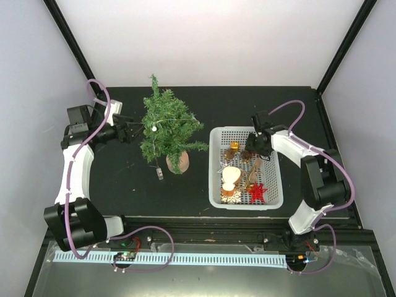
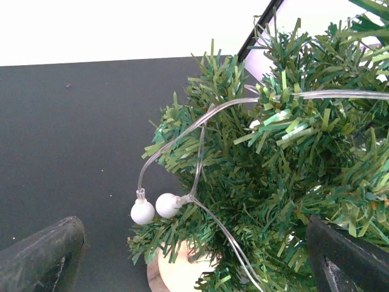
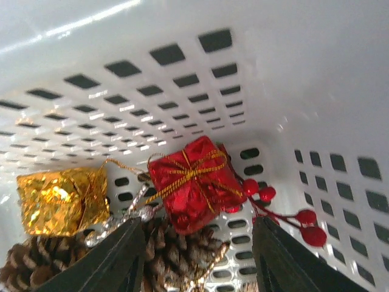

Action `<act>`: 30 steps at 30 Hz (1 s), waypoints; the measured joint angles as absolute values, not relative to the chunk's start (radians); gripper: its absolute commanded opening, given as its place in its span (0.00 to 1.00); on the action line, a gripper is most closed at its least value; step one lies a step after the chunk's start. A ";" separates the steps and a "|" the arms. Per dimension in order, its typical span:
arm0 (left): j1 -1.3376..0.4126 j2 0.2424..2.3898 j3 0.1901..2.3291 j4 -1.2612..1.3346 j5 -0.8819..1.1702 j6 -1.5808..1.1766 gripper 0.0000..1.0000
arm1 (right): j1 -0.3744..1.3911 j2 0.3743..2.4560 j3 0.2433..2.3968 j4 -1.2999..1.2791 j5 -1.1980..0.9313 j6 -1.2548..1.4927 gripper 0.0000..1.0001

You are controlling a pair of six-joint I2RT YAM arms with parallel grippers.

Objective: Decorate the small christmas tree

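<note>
small christmas tree: upright on worktop, nothing gripped yet

- Tree stands left of centre on the dark worktop, on its round wooden base, well apart from the white basket to its right. A thin clear light string with white bulbs is draped through the branches.
- Left end effector: fully spread, holding nothing. It sits just beside the tree's left flank, jaws level with the upper branches.
- Right end effector: down inside the basket, jaws about half parted, nothing clamped that you can see. A red gift box lies just ahead of them, with a gold gift box, a pine cone and red berries nearby.
- Handling, judged: the tree looks light and top-heavy on a small base, so a sideways push could tip it. The bristles are soft and will give. If you steady it, take the trunk low near the base, not the branch tips, and keep clear of the wire, which could snag.
</note>
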State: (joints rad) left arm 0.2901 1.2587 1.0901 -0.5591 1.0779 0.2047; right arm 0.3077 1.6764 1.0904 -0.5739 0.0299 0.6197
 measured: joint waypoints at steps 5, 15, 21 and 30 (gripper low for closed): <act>0.286 1.260 1.092 -0.581 1.079 0.228 0.99 | 0.307 1.730 1.128 -0.569 0.057 0.601 0.47; 0.286 1.259 1.092 -0.595 1.093 0.236 0.99 | 0.306 1.748 1.134 -0.543 0.087 0.582 0.41; 0.286 1.260 1.092 -0.595 1.104 0.236 0.99 | 0.306 1.758 1.131 -0.525 0.067 0.578 0.37; 0.286 1.260 1.092 -0.594 1.108 0.236 0.99 | 0.306 1.765 1.125 -0.502 0.045 0.563 0.23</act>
State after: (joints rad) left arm 0.2863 1.2598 1.0920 -0.5941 1.1084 0.2356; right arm 0.3058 1.7645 1.1252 -0.5018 0.0448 0.5632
